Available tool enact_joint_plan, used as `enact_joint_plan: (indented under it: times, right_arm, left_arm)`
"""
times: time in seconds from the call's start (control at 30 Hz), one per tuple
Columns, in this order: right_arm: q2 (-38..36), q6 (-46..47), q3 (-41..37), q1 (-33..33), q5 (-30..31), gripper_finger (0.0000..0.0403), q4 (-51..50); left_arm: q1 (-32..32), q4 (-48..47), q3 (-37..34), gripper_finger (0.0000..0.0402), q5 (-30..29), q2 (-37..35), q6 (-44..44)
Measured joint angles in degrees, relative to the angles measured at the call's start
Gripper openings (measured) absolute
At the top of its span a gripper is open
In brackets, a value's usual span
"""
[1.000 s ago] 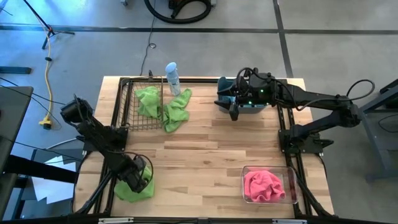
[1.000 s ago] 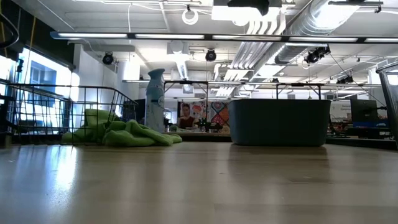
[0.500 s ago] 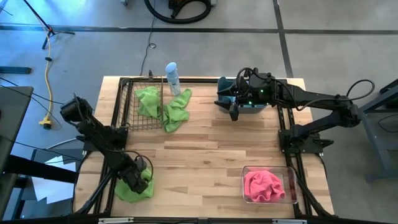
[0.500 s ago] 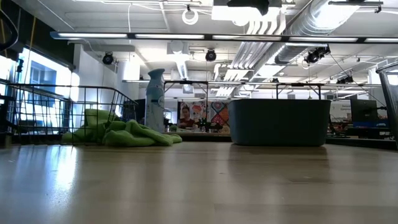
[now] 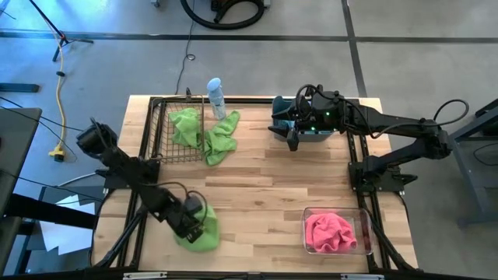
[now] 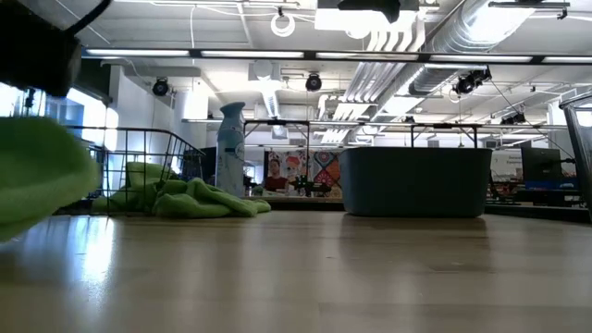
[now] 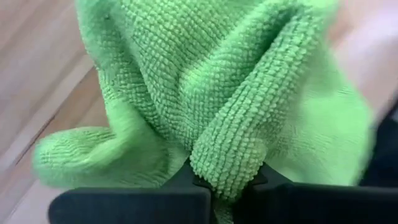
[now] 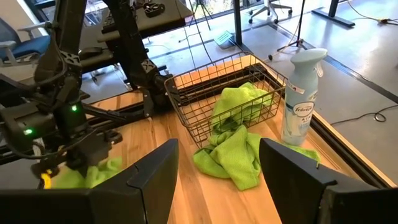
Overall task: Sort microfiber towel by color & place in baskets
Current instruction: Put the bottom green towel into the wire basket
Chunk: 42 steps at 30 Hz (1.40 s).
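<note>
Meanwhile, clear box [image 5: 364,232] holds pink towel [image 5: 328,232]; left end effector [image 5: 192,223] grips green towel [image 5: 204,231].

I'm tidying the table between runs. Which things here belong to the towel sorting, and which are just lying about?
Part of the job:
green towel in the left gripper
green towels at the wire basket
pink towel in the clear box
grey tub

Just lying about:
spray bottle

place: robotics lab in an open industrial hall | ceiling: bare silver ventilation ducts [image 6: 481,42] and long white strip lights [image 6: 277,53] | floor: grey concrete floor [image 5: 93,62] with a loose yellow power cable [image 5: 59,117] | beyond the right pincer [image 8: 217,180]: wheeled office chairs [image 8: 268,7]
</note>
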Motion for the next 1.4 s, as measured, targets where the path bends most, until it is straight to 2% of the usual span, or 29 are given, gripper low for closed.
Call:
enact_joint_plan:
  times: [0.3, 0.43, 0.53, 0.67, 0.8, 1.07, 1.4]
  right_arm:
    - [-0.02, 0.38, 0.00, 0.00, -0.02, 0.0220, -0.24]
    - [-0.02, 0.38, 0.00, 0.00, -0.02, 0.0220, -0.57]
    - [-0.02, 0.38, 0.00, 0.00, -0.02, 0.0220, -1.20]
    - [-0.02, 0.36, 0.00, 0.00, -0.02, 0.0220, -1.52]
    - [-0.04, 0.38, 0.02, 0.00, -0.02, 0.0220, -1.46]
    - [-0.04, 1.80, 0.04, 0.00, -0.12, 0.0220, -1.11]
    - [-0.50, 2.52, 0.09, 0.00, -4.12, 0.0220, 3.22]
  left_arm:
    - [6.13, -2.39, 12.77, 0.0001, 5.71, -4.15, 25.28]
    - [7.94, -7.62, 19.17, 0.0001, 6.29, -7.36, 33.35]
    - [8.97, -10.33, 23.64, 0.0001, 5.99, -10.28, 36.01]
    - [9.24, -11.57, 28.43, 0.0001, 2.19, -14.05, 37.93]
    - [9.20, -11.24, 31.66, 0.0000, -5.20, -17.66, 42.21]
    - [10.05, -7.33, 32.08, 0.0000, -18.20, -20.88, 56.04]
    - [18.61, 8.68, 29.96, 0.0000, -18.91, -20.07, 75.33]
